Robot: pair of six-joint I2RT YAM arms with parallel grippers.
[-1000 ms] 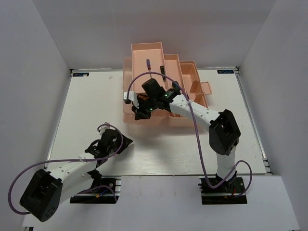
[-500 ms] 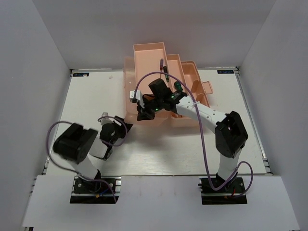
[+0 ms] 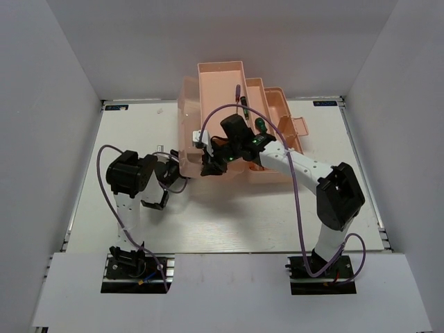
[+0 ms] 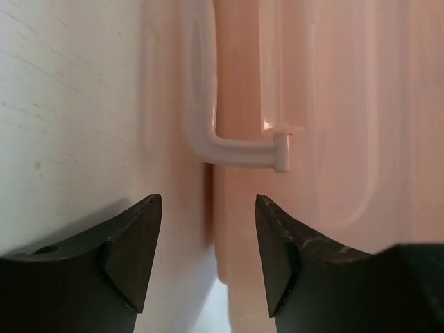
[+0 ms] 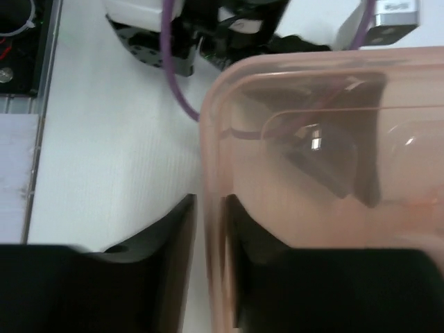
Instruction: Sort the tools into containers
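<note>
The peach-pink toolbox (image 3: 218, 76) stands at the back middle of the table with its tiers folded out. A slim screwdriver (image 3: 238, 94) and two green-handled screwdrivers (image 3: 244, 107) (image 3: 258, 125) lie in its trays. No hex key shows. My right gripper (image 3: 207, 168) is slightly open around the toolbox's front left wall (image 5: 312, 208), one finger on each side of it (image 5: 211, 201). My left gripper (image 3: 175, 171) is open at the toolbox's left side. The box's edge (image 4: 333, 104) stands between its jaws (image 4: 208, 201), below the pale handle (image 4: 236, 149).
The white table (image 3: 243, 215) stretches in front of the toolbox. The lid latch (image 3: 300, 127) sticks out at the right. The right arm's purple cable (image 3: 295, 201) loops over the table. White walls close in the sides and back. The left arm (image 5: 208, 35) shows just beyond the box corner.
My left arm has swung from the near left up to the toolbox's left side. The toolbox and my right gripper on it have shifted slightly to the right.
</note>
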